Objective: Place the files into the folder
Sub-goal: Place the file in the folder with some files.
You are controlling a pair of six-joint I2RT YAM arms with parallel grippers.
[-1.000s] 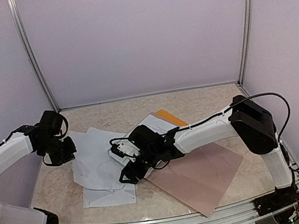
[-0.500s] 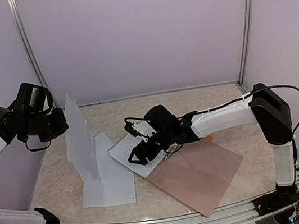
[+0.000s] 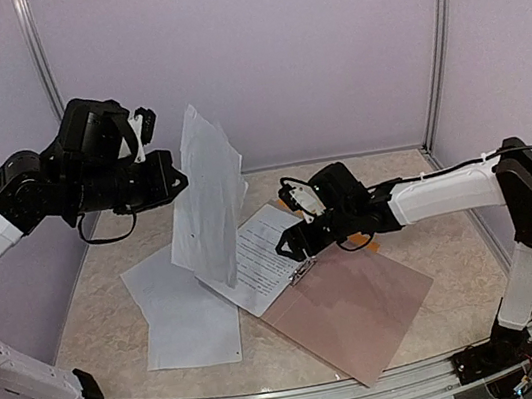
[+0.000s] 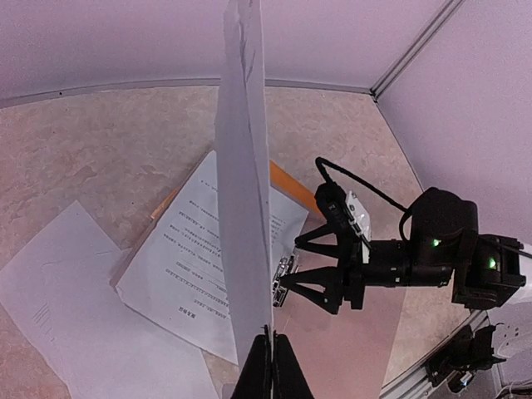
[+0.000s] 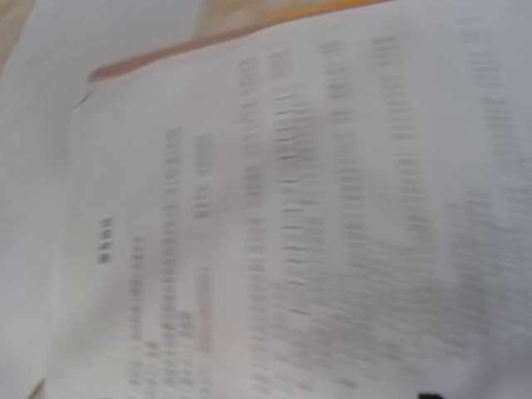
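Note:
My left gripper (image 3: 169, 177) is shut on white sheets (image 3: 208, 201) and holds them hanging on edge, high above the table; in the left wrist view its fingertips (image 4: 272, 347) pinch the sheets' (image 4: 243, 166) lower edge. A printed sheet (image 3: 257, 253) lies on the open pinkish-brown folder; of an orange-yellow thing beneath, only edges show. My right gripper (image 3: 289, 248) is open and empty, low beside the folder's metal clip (image 4: 283, 278). The blurred right wrist view shows the printed sheet (image 5: 316, 216), a blank one beside it, a brown and orange edge (image 5: 274, 21) and a little of the table; its own fingers are hidden.
Two more white sheets (image 3: 184, 319) lie flat at the front left. The folder's bare pinkish-brown half lies at the front right. Walls and metal posts (image 3: 435, 41) close in the back and sides.
My left arm has lifted the sheets up off the table and carried them right, toward the folder. My right gripper has slid right along the printed sheet to the clip.

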